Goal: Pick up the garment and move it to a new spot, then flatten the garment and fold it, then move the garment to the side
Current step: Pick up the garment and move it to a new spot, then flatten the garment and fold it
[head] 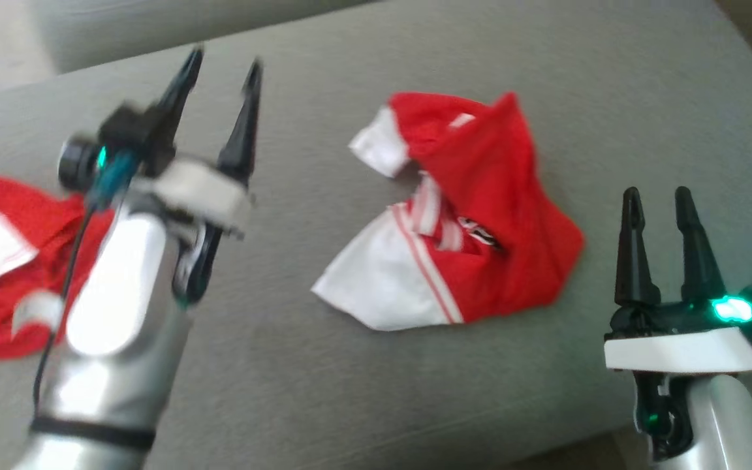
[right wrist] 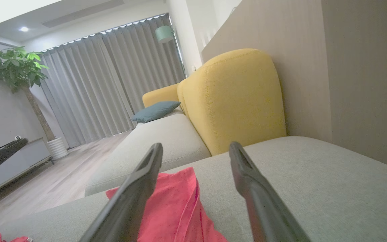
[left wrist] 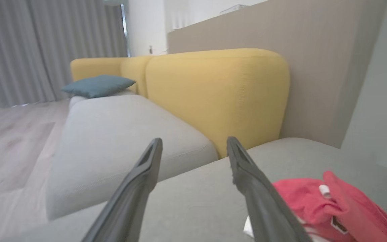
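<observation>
Right gripper [head: 657, 196]: two tapered dark fingers on a white collar, parted and empty, at the near edge of the grey woven seat cushion [head: 324, 391]. Left gripper [head: 224, 62]: same pattern on a glossy silver forearm, raised over the seat, fingers spread, holding nothing. Garment [head: 474, 215]: soft red fabric with white panels and narrow stripes, lay crumpled in a rough wedge mid-cushion, between the grippers and touching neither. Second red garment [head: 30, 209]: bunched at the cushion's left side. Beyond stood a rounded mustard backrest [right wrist: 233, 97], a teal pillow [right wrist: 155, 111] and pleated grey curtains [right wrist: 113, 84].
</observation>
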Robot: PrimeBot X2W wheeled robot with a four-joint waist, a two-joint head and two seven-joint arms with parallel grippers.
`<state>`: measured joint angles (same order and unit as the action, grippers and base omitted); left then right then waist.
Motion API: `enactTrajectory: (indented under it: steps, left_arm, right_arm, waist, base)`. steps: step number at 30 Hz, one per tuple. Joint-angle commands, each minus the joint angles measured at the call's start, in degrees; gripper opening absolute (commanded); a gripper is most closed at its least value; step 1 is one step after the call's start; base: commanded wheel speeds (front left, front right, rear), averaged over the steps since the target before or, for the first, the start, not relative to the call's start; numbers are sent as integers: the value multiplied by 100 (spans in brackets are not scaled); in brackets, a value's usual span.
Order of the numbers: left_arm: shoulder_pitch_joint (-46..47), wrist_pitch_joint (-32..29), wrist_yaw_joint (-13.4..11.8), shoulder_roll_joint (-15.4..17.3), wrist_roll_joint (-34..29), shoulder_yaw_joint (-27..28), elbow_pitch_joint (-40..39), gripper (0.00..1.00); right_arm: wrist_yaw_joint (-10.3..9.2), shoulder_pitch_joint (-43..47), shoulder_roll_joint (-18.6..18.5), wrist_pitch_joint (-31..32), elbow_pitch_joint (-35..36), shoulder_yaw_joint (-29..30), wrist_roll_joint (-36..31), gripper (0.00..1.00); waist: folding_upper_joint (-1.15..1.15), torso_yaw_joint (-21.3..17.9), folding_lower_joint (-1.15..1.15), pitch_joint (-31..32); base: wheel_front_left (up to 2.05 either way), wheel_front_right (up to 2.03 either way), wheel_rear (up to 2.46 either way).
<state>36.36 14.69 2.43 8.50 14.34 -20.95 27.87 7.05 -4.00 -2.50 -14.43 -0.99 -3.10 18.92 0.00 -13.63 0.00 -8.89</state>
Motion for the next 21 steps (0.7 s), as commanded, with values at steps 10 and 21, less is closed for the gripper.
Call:
enactTrajectory:
  steps: [10, 21]
  left_arm:
    - [-1776, 30, -36, -254, 280, 742, -1481, 100]
    - [-2908, 30, 153, -538, 119, 863, -1986, 100]
  right_arm:
    - [44, 218, -38, -57, -26, 35, -329, 100]
    - [44, 447, -38, -57, -220, 174, -467, 100]
  waist:
    - [0, 1272, 0, 592]
    - [0, 1580, 0, 811]
  base:
    - [0, 0, 0]
    - [0, 0, 0]
